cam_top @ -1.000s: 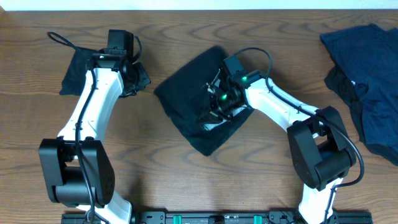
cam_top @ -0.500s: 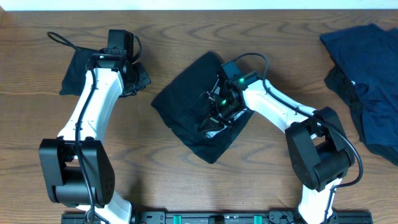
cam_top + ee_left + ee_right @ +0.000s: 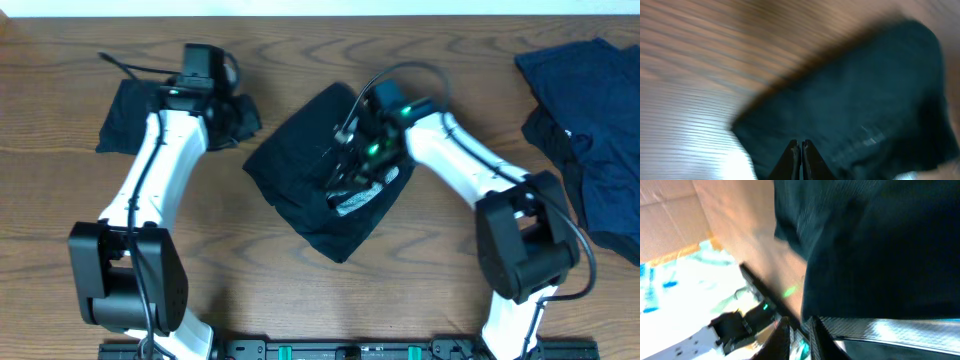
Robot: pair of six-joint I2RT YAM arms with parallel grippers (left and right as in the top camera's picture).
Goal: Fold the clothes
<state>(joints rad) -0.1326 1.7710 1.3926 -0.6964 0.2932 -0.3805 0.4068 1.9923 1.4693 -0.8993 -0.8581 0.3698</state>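
Note:
A large black garment (image 3: 300,175) lies bunched at the table's middle, with a pale grey-white strip (image 3: 362,197) showing on its right part. My right gripper (image 3: 352,172) hovers over it. In the right wrist view its fingers (image 3: 799,330) are nearly together with nothing between them, and the black fabric (image 3: 880,245) and pale strip (image 3: 900,330) sit beside them. My left gripper (image 3: 246,116) is between a small black garment (image 3: 122,118) and the large one. Its fingers (image 3: 801,151) are shut and empty over black fabric (image 3: 865,100). The wrist views are blurred.
Navy blue clothes (image 3: 590,110) with a black piece under them (image 3: 545,135) lie piled at the far right edge. The table is bare brown wood (image 3: 240,270). The arms' black base rail (image 3: 350,350) runs along the front edge.
My left gripper has swung right, away from the small black garment toward the large one. My right arm has pulled up and back, uncovering the pale strip. The garment's outline barely changed.

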